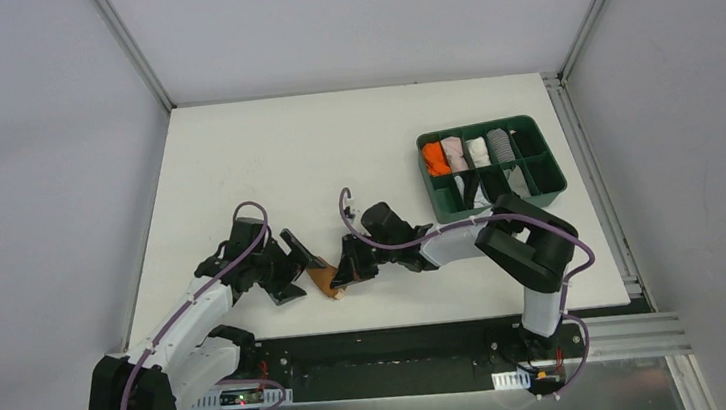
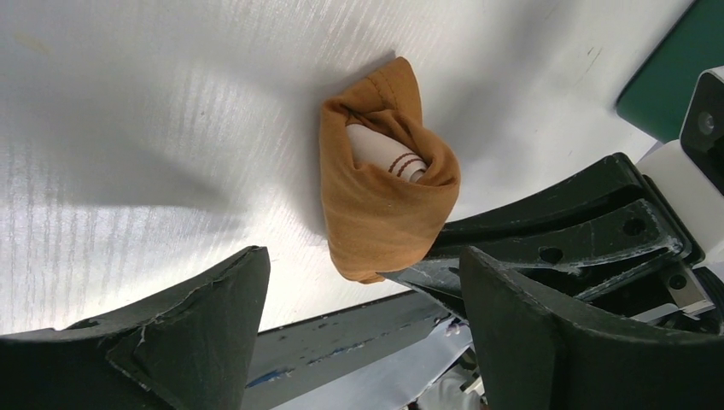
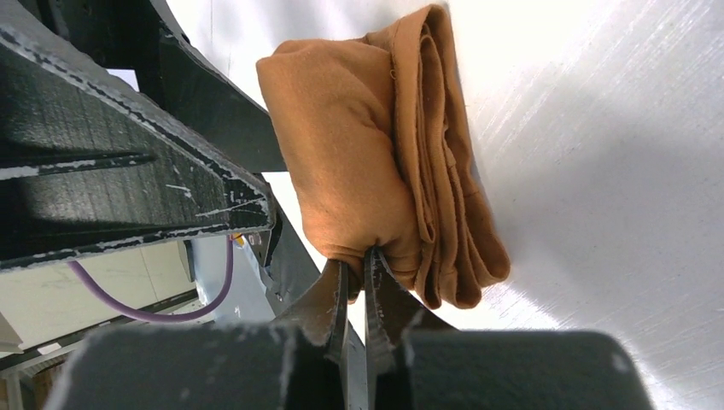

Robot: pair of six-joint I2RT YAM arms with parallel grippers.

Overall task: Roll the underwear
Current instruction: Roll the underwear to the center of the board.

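Observation:
The tan-brown underwear (image 1: 324,281) lies as a loose roll near the table's front edge, between my two grippers. In the left wrist view the underwear (image 2: 384,196) shows its pale waistband (image 2: 384,149) tucked inside the roll. My left gripper (image 1: 298,269) is open just left of it, and its fingers (image 2: 196,325) hold nothing. My right gripper (image 1: 344,277) is shut on a fold at the roll's edge. In the right wrist view its jaws (image 3: 354,278) pinch the cloth of the underwear (image 3: 359,145).
A green tray (image 1: 553,187) stands at the back right and holds several rolled garments, among them an orange one (image 1: 435,159). The table's front edge (image 2: 341,329) lies close beside the roll. The right gripper's fingers (image 2: 546,226) show in the left wrist view.

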